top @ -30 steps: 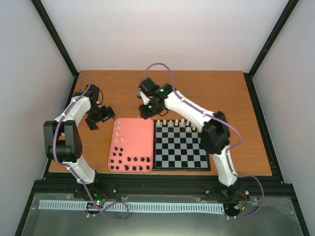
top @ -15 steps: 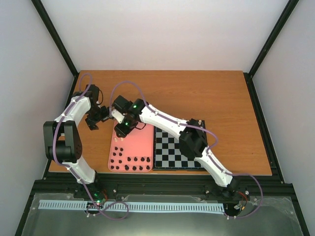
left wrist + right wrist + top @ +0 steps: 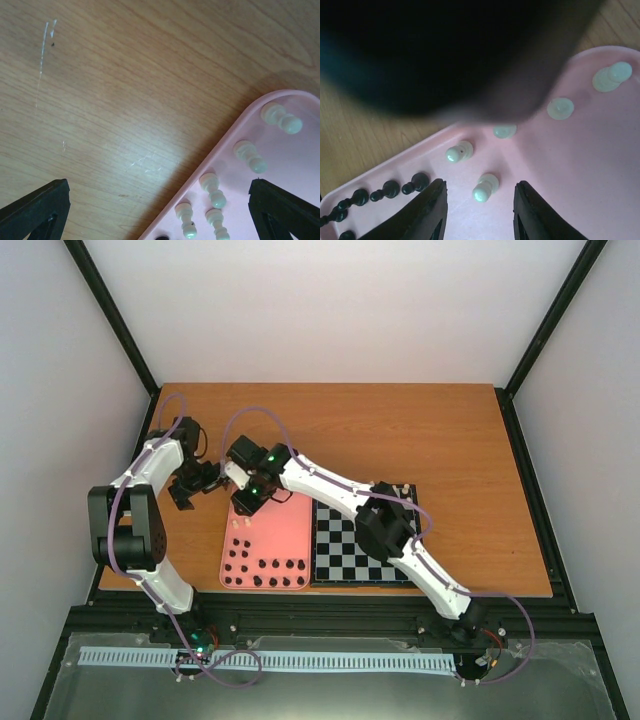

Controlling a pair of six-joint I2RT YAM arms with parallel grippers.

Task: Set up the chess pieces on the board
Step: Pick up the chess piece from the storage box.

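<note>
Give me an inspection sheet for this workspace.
Surface: wooden table, faint scratches.
Job's things: board partly under the right arm; cream pieces and black pieces in the pink tray.
Clutter: nothing seen.
Grippers: left gripper open beside the tray, holding nothing; right gripper open astride one cream piece.
Cables: purple cables looped along both arms.
Surroundings: pale walls, black frame.

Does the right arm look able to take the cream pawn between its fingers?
Probably yes: the right gripper is open above the cream pawn, which sits between its jaws with nothing blocking.
</note>
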